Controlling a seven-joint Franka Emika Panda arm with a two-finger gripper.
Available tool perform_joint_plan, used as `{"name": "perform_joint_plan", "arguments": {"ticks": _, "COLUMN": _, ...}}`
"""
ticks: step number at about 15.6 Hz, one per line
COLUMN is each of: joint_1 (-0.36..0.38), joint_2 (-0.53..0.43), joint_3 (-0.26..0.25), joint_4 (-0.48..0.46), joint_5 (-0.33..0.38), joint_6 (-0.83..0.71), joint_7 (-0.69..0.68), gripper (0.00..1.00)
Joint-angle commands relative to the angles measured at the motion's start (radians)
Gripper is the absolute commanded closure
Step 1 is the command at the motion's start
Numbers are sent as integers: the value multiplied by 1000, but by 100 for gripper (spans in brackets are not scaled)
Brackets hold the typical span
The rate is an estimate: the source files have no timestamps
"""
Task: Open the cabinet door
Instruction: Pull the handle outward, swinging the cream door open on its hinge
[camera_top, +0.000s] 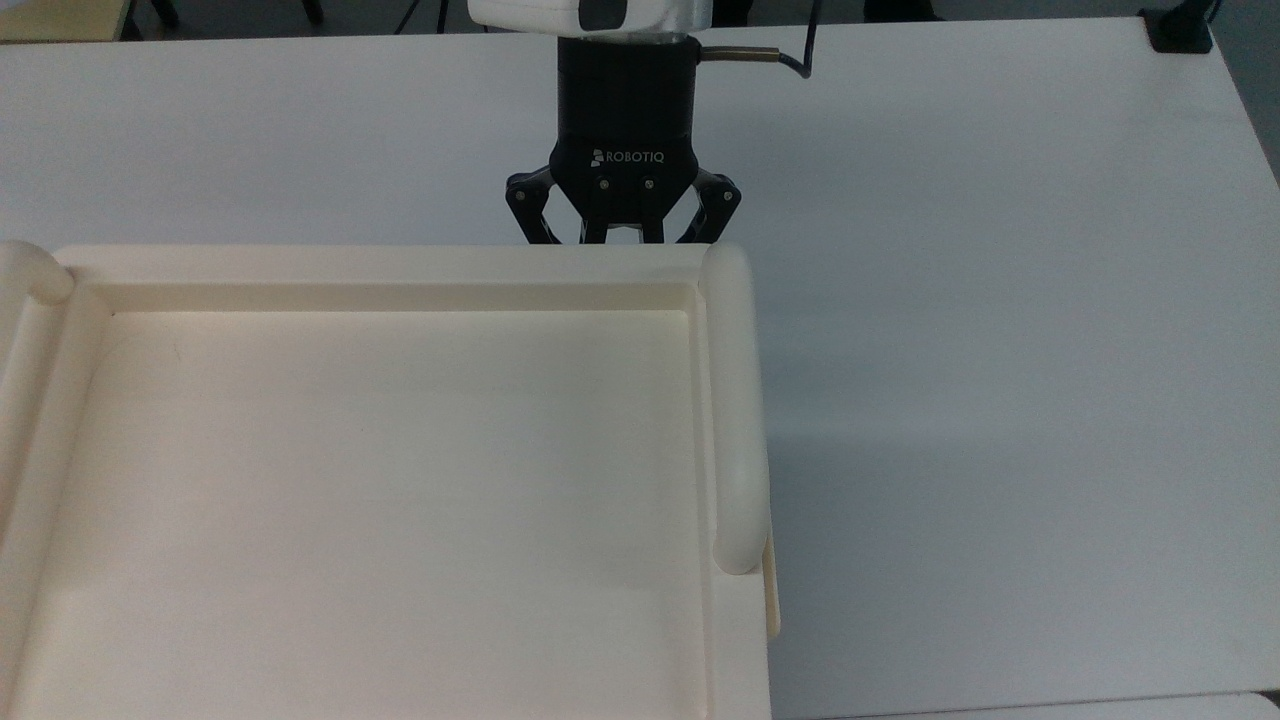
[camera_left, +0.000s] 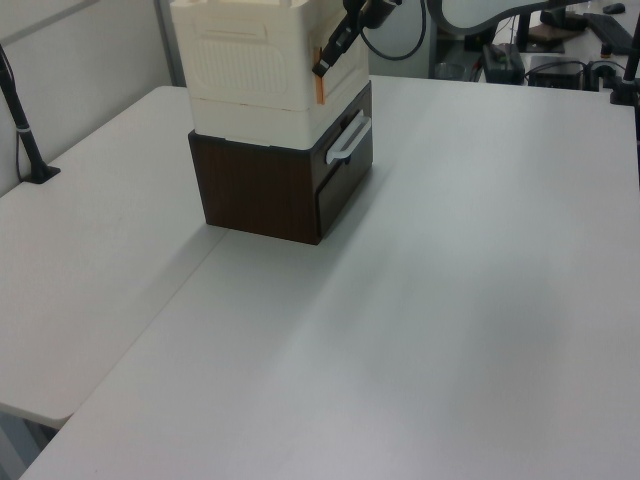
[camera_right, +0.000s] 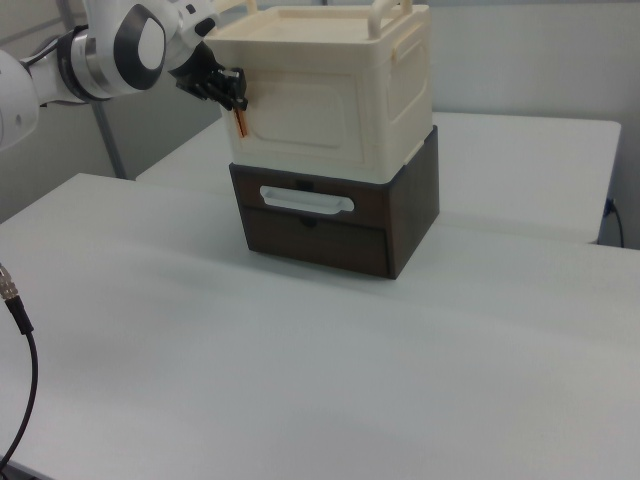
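top view: gripper (camera_top: 622, 236) hanging at cabinet top (camera_top: 400, 275) far edge, jaws narrowed, grasp unclear | left view: reaching orange tab (camera_left: 320, 88) | right view: cabinet door (camera_right: 300, 125) facing near, sitting shut, above dark drawer (camera_right: 312, 225)

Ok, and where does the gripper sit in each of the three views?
Top view: the gripper is at upper centre, just above the upper rim of the cream cabinet top.
Left view: top centre, against the cream cabinet, above an orange strip.
Right view: upper left, at the cream cabinet's corner, above the same strip.
Shared landmark: the cream cabinet top with its rounded rails.
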Motion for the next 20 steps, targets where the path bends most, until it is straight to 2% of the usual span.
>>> {"name": "perform_joint_plan", "arguments": {"ticks": 1, "joint_1": 10, "joint_2": -10, "joint_3": -3, "joint_4": -20, "joint_5": -8, "joint_6": -2, "joint_7": 24, "gripper": 84}}
{"name": "perform_joint_plan", "arguments": {"ticks": 5, "joint_1": 3, "joint_2": -19, "joint_3": -6, "joint_4": -24, "joint_5": -7, "joint_6": -83, "joint_7": 26, "gripper": 84}}
{"name": "perform_joint_plan", "arguments": {"ticks": 9, "joint_1": -8, "joint_2": -77, "joint_3": -7, "joint_4": -101, "joint_5": -4, "joint_6": -181, "joint_7": 27, "gripper": 83}}
{"name": "perform_joint_plan", "arguments": {"ticks": 10, "joint_1": -9, "joint_2": -96, "joint_3": -7, "joint_4": -116, "joint_5": -2, "joint_6": -226, "joint_7": 27, "gripper": 76}}
{"name": "perform_joint_plan", "arguments": {"ticks": 11, "joint_1": -11, "joint_2": -116, "joint_3": -7, "joint_4": -126, "joint_5": 7, "joint_6": -291, "joint_7": 26, "gripper": 57}}
{"name": "perform_joint_plan", "arguments": {"ticks": 12, "joint_1": -16, "joint_2": -131, "joint_3": -10, "joint_4": -127, "joint_5": 28, "joint_6": -359, "joint_7": 23, "gripper": 28}}
{"name": "perform_joint_plan", "arguments": {"ticks": 14, "joint_1": -42, "joint_2": -153, "joint_3": -10, "joint_4": -126, "joint_5": 68, "joint_6": -472, "joint_7": 15, "gripper": 0}}
{"name": "perform_joint_plan", "arguments": {"ticks": 17, "joint_1": -49, "joint_2": -186, "joint_3": -10, "joint_4": -124, "joint_5": 87, "joint_6": -669, "joint_7": -44, "gripper": 0}}
{"name": "perform_joint_plan", "arguments": {"ticks": 20, "joint_1": -91, "joint_2": -249, "joint_3": -12, "joint_4": -115, "joint_5": 134, "joint_6": -816, "joint_7": -120, "gripper": 0}}
